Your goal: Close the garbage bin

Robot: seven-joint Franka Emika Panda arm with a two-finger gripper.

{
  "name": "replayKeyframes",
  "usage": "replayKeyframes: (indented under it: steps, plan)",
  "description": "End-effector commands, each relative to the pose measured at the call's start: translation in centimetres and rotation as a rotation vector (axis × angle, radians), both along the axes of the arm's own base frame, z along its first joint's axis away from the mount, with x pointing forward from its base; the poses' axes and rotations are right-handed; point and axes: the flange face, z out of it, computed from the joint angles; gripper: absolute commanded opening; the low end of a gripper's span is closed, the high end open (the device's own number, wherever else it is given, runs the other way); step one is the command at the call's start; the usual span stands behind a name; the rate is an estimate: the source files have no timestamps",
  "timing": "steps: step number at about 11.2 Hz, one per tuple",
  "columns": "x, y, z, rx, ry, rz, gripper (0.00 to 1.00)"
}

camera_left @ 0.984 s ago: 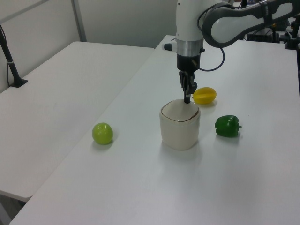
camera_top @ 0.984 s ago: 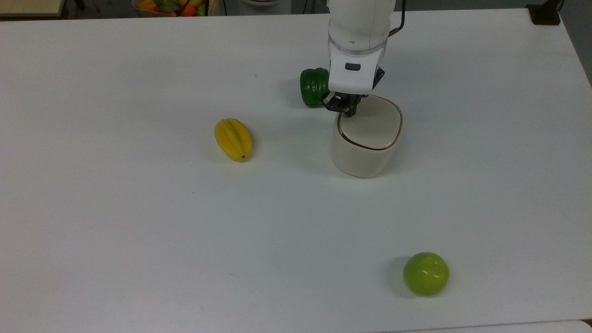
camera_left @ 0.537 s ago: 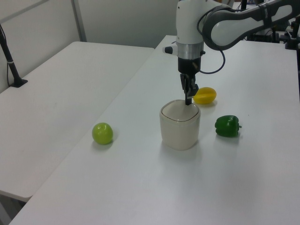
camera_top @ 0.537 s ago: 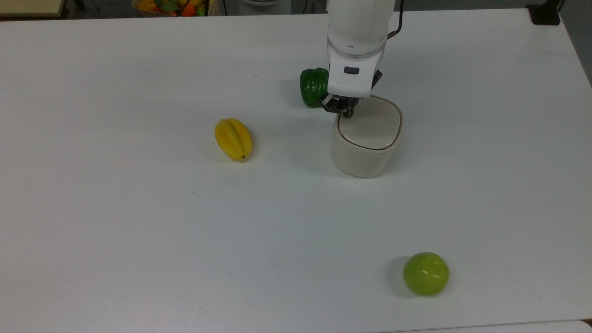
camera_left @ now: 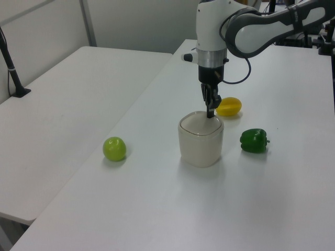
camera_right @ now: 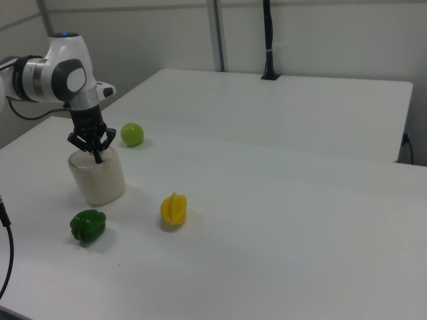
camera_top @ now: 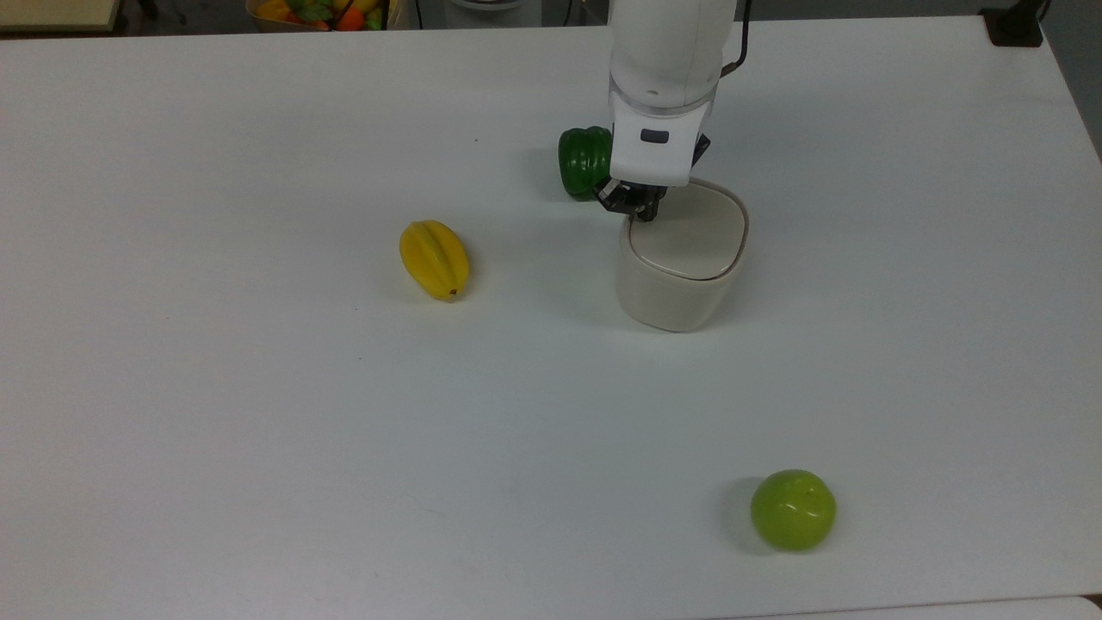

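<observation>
Pincer (camera_top: 641,209) at garbage bin (camera_top: 678,284) lid edge, green pepper (camera_top: 585,161) near

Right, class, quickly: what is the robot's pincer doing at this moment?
Pincer: shut, holding nothing, tip pressing on the garbage bin lid's edge.

White work table (camera_top: 215,413), matte top, evenly lit. Second white table (camera_left: 63,104) adjoining it, seam visible between them. Pale grey wall panels (camera_right: 320,40) with vertical metal posts behind. Black pole (camera_right: 268,40) on a small base at the second table's far edge. Box of coloured toy fruit (camera_top: 318,13) beyond the table edge.
</observation>
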Motion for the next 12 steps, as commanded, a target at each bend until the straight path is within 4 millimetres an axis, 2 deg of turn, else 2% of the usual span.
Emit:
replayKeyframes:
  steps: [1, 3, 4, 6, 8, 12]
  plan:
    - [-0.1, 0.1, -1.7, -0.022, -0.010, 0.015, 0.00]
    - [-0.6, -0.5, 2.0, -0.004, -0.054, -0.001, 0.00]
    - [-0.8, -1.5, 3.9, 0.009, -0.073, -0.021, 0.00]
    - [-1.3, -3.4, 6.1, 0.009, -0.059, -0.071, 0.00]
    - [-2.4, -6.8, 9.5, 0.007, -0.044, -0.226, 0.00]
    - [-4.1, -14.9, 13.9, -0.013, 0.001, -0.607, 0.00]
